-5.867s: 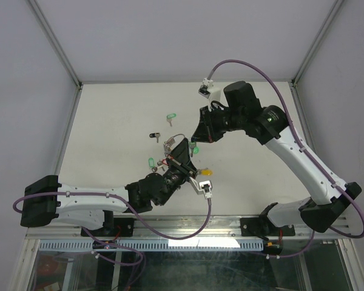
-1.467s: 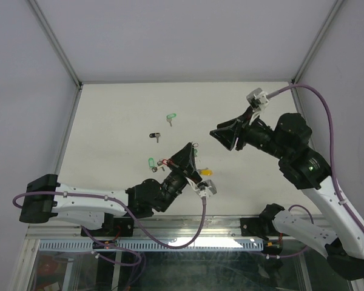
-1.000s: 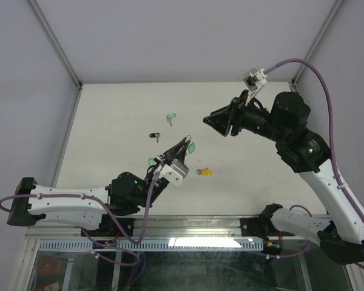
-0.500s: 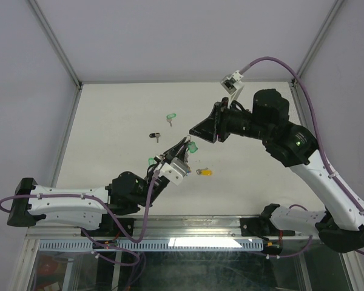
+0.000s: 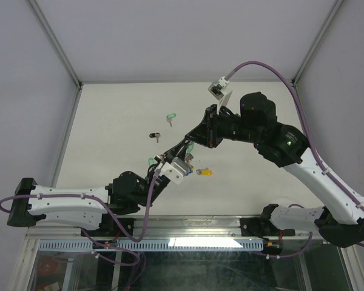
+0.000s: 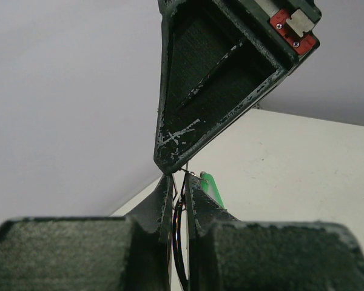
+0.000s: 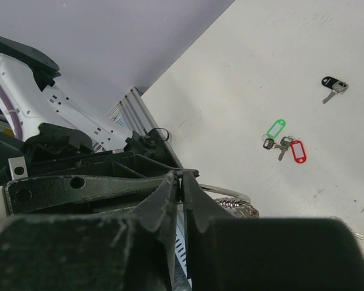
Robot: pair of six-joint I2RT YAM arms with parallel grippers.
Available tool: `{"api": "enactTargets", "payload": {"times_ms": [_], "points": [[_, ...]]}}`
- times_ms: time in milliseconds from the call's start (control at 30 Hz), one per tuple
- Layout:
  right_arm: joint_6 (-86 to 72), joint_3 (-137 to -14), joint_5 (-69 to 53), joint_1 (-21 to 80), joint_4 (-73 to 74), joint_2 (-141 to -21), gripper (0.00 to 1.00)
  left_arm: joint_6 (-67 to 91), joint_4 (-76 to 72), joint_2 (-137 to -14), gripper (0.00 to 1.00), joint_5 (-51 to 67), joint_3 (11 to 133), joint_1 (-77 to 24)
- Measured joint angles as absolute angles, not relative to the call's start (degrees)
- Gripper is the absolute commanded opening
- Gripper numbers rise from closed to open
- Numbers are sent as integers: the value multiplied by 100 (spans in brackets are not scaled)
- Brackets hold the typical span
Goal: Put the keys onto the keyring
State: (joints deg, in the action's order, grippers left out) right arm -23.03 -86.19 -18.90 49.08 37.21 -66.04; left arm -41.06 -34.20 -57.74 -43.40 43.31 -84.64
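My left gripper (image 5: 182, 148) is shut on the keyring (image 6: 179, 233), a thin wire ring held edge-on between its fingers (image 6: 201, 195) above the table. A green tag (image 5: 191, 147) hangs from the ring and also shows in the left wrist view (image 6: 211, 188). My right gripper (image 5: 193, 139) has its tips against the left fingertips, jaws closed on the ring's wire (image 7: 183, 176). Loose keys lie on the table: a yellow-tagged one (image 5: 204, 172), a green-tagged one (image 5: 171, 117), a black-tagged one (image 5: 155, 136), and a green (image 7: 276, 128) and red (image 7: 298, 151) pair.
The left arm's body (image 7: 79, 182) fills the upper left of the right wrist view. The table's near rail (image 5: 188, 225) runs in front of the arm bases. Grey walls and frame posts (image 5: 54, 48) enclose the table.
My left arm drew back left and raised the ring. My right gripper swung away to the right, then came back down-left until its tips met the left gripper at the ring.
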Motion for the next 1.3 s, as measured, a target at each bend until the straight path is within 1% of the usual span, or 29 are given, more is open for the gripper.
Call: {"api": "enactTargets", "payload": {"times_ms": [133,233,267,367,467,600,800,867,1067,1133,1200,1300], "points": [[-2279,-8619,-1865,4930,3739,-6604,0,-4104,-3382,-5774,0,-4340,4331,-8464],[-2257,-8621,-1822,4939,3736,-6600,0,-4101,-3378,-5774,23,-4346,4331,-8464],[-2250,-8621,-1774,4945,3743,-6595,0,-4093,-3380,-5774,28,-4353,4331,-8464],[-2228,-8621,-1544,4954,3769,-6578,0,-4032,-3361,-5747,36,-4355,4331,-8464],[-2217,-8632,-1256,4954,3767,-6539,0,-3935,-3242,-5645,38,-4370,4331,-8464],[-2215,-8715,-1026,4954,3736,-6453,0,-3774,-3116,-5463,35,-4477,4313,-8464],[-2228,-8796,-937,4954,3573,-6289,0,-3627,-3079,-5339,34,-4519,4248,-8464],[-2241,-8799,-941,4954,3546,-6267,0,-3605,-3041,-5341,33,-4519,4213,-8464],[-2261,-8799,-947,4954,3533,-6265,0,-3551,-3033,-5389,16,-4517,4163,-8464],[-2263,-8799,-965,4954,3527,-6261,0,-3555,-3039,-5408,9,-4519,4139,-8464],[-2263,-8799,-976,4954,3524,-6257,0,-3553,-3044,-5413,0,-4521,4130,-8464],[-2263,-8799,-993,4954,3518,-6230,0,-3562,-3065,-5413,0,-4534,4130,-8464]]}}
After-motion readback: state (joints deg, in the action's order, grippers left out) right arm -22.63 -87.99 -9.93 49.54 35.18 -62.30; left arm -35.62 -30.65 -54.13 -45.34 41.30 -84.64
